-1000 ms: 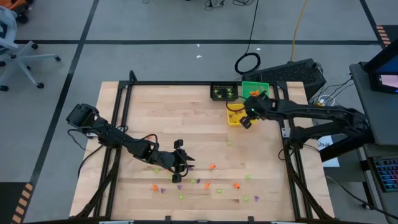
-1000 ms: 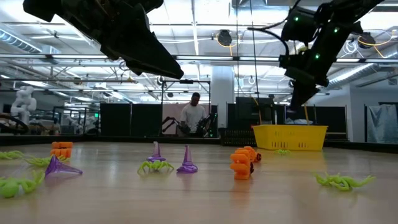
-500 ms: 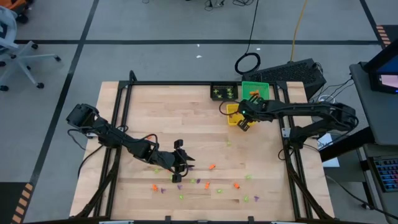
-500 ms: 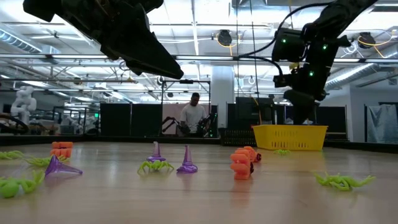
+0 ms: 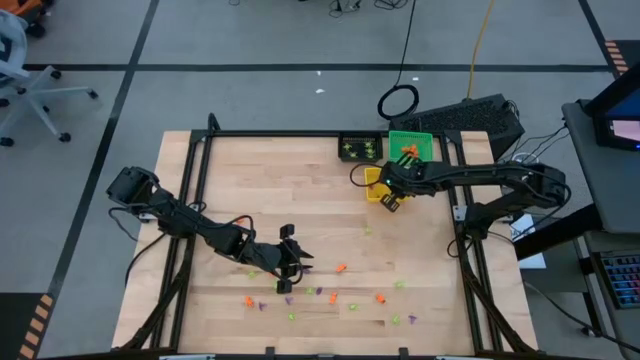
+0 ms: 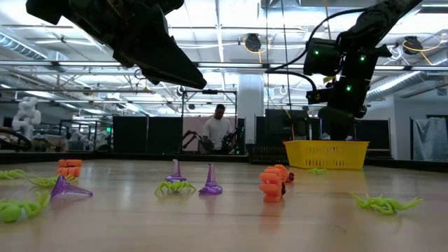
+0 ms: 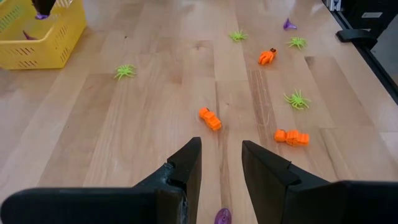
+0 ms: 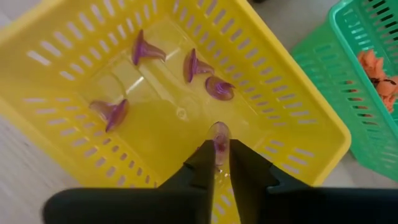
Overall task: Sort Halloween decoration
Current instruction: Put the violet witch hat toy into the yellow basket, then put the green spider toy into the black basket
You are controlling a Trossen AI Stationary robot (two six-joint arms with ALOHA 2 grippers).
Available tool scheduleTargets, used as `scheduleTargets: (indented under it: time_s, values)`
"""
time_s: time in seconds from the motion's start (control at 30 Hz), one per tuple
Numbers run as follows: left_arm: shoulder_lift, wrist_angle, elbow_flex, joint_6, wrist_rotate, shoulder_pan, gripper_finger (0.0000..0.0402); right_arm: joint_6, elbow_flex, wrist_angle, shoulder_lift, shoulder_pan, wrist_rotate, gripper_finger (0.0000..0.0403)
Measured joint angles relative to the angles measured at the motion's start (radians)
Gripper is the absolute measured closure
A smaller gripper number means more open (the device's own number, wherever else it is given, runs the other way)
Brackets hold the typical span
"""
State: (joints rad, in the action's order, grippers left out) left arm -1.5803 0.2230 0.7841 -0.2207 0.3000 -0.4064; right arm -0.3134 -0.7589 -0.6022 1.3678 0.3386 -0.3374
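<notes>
Tiny orange (image 5: 341,268), purple (image 5: 290,298) and light-green (image 5: 293,315) Halloween trinkets lie scattered on the near half of the wooden table. My right gripper (image 8: 219,155) hangs over the yellow bin (image 5: 372,178) at the far right, opening to let go of a small purple trinket (image 8: 219,138). Several purple trinkets (image 8: 198,66) lie on the bin's floor. My left gripper (image 7: 221,163) stands open above the near middle of the table, nothing between its fingers; a purple trinket (image 7: 222,216) lies just below them and an orange one (image 7: 210,118) ahead. My right gripper is letting go of the purple trinket between its two fingers, at their free ends (image 8: 219,144). The fingers come from above, slanting down into the yellow bin. The trinket is lifted clear of the bin's floor.
A black bin (image 5: 359,148) holding green trinkets and a green bin (image 8: 373,68) holding orange ones stand at the far edge beside the yellow bin. A black frame (image 5: 300,134) borders the table. A person (image 6: 218,131) stands far off in the room.
My right gripper has come almost straight down, from above the yellow bin to low over its inside, tipping more steeply downward.
</notes>
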Motion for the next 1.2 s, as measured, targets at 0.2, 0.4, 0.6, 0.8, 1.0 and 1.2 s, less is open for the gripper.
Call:
scheduleTargets:
  time_s: [0.2, 0.4, 0.6, 0.8, 1.0, 1.2]
  values:
    - [0.0, 0.0, 0.0, 0.0, 0.0, 0.0, 0.0288, -0.001, 0.0, -0.005, -0.014, -0.005, 0.001, 0.0312]
    - [0.0, 0.0, 0.0, 0.0, 0.0, 0.0, 0.0288, -0.037, 0.001, -0.044, -0.127, -0.077, 0.002, 0.0276]
    - [0.0, 0.0, 0.0, 0.0, 0.0, 0.0, 0.0288, -0.144, 0.001, -0.054, -0.312, -0.266, -0.003, 0.0269]
    - [0.0, -0.016, 0.0, -0.002, -0.001, 0.0, 0.0288, -0.239, 0.077, 0.082, -0.416, -0.581, -0.134, 0.0272]
    - [0.0, -0.127, 0.0, -0.121, -0.014, -0.04, 0.0288, -0.205, 0.175, 0.303, -0.403, -0.85, -0.281, 0.0272]
    - [0.005, -0.188, 0.0, -0.273, -0.014, -0.114, 0.0288, -0.096, 0.204, 0.433, -0.336, -0.986, -0.294, 0.0273]
